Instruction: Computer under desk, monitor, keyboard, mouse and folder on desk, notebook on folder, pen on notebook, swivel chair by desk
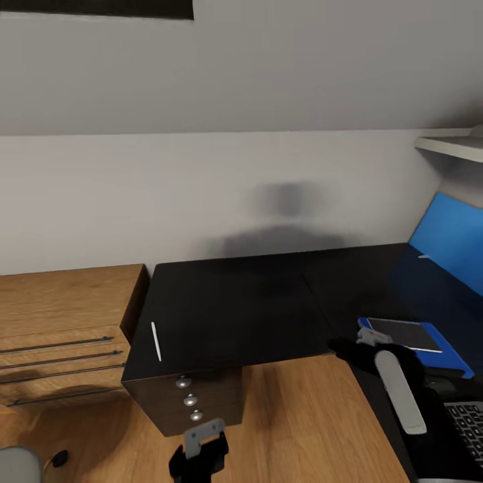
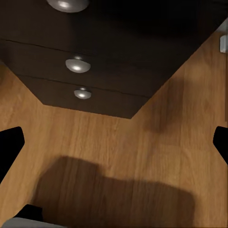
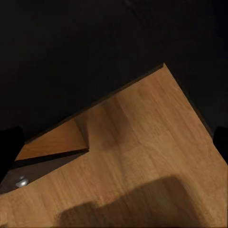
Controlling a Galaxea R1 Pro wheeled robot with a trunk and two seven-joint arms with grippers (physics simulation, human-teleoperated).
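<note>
The desk (image 1: 235, 302) shows its glossy black L-shaped top, with the three-knob drawer unit (image 1: 191, 399) (image 2: 78, 64) under its left end. On that left end lies the thin white pen (image 1: 155, 341). At the right, the blue folder (image 1: 443, 352) rests on the desk with the grey notebook (image 1: 406, 333) on top. The keyboard (image 1: 469, 419) is at the lower right edge. My right gripper (image 1: 350, 349) hovers open by the desk's inner corner (image 3: 164, 66), left of the folder. My left gripper (image 1: 199, 451) hangs open over the floor in front of the drawers, with nothing between its fingers (image 2: 9, 147).
A light wood dresser (image 1: 60, 322) stands against the desk's left side. A bright blue panel (image 1: 449, 245) leans at the far right under a white shelf (image 1: 449, 144). A grey rounded shape (image 1: 17, 466), perhaps the swivel chair, is at the lower left. Wooden floor (image 1: 302, 416) lies inside the desk's L.
</note>
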